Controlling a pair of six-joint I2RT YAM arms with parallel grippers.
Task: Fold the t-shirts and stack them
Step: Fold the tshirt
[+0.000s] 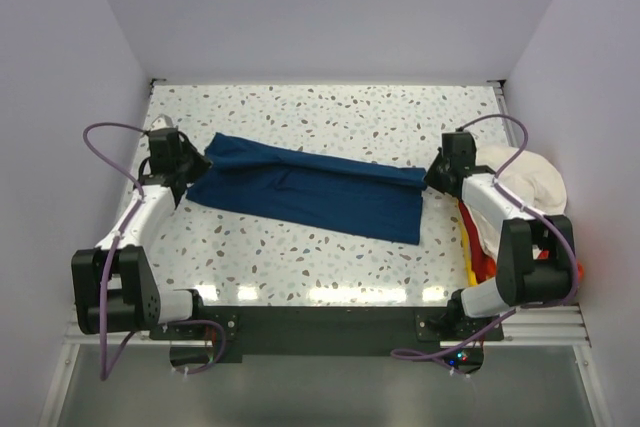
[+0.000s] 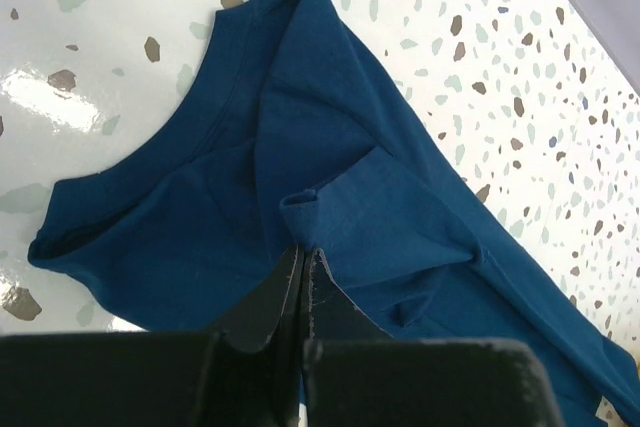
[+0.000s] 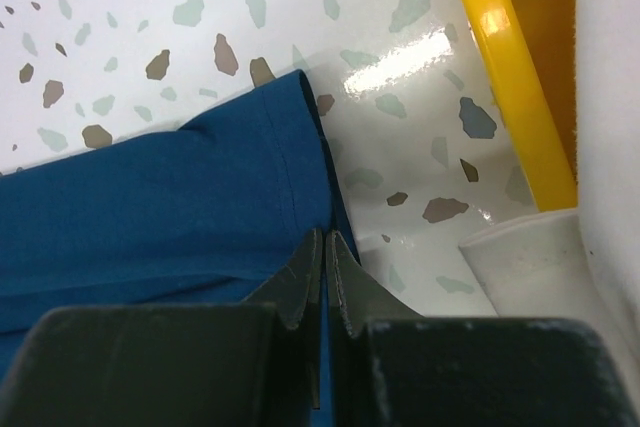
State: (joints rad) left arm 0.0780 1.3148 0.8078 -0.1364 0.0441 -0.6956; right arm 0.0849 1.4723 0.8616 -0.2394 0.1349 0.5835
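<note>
I am seeing a navy blue cloth t-shirt (image 1: 310,192) lying as a long band across the speckled white table (image 1: 330,112). The left gripper (image 1: 188,169) is touching its left end and the right gripper (image 1: 432,179) its right end. Beside the right arm, a cream-white cloth shirt (image 1: 530,179) is lying heaped over an orange-red cloth shirt (image 1: 482,265).

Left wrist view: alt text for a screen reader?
The left hand, fingers shut, pinches a raised fold of a navy t-shirt. The shirt lies rumpled on a glossy white speckled table, its neckline curving along the left.
</note>
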